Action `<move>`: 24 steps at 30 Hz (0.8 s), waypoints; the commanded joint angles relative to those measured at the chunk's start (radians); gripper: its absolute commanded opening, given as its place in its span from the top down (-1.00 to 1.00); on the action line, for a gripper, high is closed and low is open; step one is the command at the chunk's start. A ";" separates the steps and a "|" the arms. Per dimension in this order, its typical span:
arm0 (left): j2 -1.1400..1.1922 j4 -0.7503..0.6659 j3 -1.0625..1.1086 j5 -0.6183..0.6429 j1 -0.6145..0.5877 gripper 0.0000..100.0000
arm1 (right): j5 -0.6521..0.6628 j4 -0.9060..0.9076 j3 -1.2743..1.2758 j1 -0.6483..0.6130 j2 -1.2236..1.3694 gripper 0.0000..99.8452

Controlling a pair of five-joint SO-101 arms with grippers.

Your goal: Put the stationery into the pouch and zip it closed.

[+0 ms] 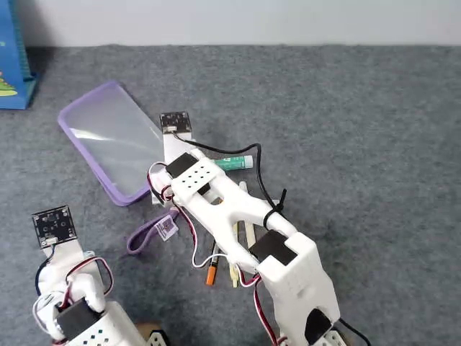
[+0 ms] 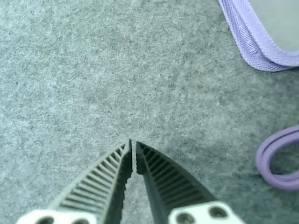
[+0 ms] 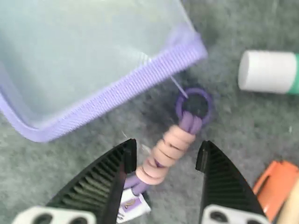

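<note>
the clear purple-edged pouch [image 1: 115,140] is lying flat. right gripper [image 3: 167,144] is gaping around its pink pull [image 3: 163,154]; left gripper [image 2: 133,145] is resting closed.

Grey felt-like table [image 1: 360,108] is spreading across the whole high view. Blue box [image 1: 11,50] with a green print is standing at the 10 o'clock edge, partly cut off. White wall [image 1: 252,21] is running along 12 o'clock, behind the table.

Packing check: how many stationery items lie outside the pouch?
4: green-and-white glue stick, orange-capped pen and two cream sticks, all partly under the right arm; more may be hidden.
</note>
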 commanded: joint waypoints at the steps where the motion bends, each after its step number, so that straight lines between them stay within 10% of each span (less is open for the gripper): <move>1: -0.012 -0.025 -0.033 0.006 -0.008 0.97 | -0.006 -0.027 -0.015 -0.004 -0.016 0.55; 24: -0.012 -0.025 -0.025 0.006 -0.008 0.97 | -0.002 0.286 -0.199 0.002 0.071 0.98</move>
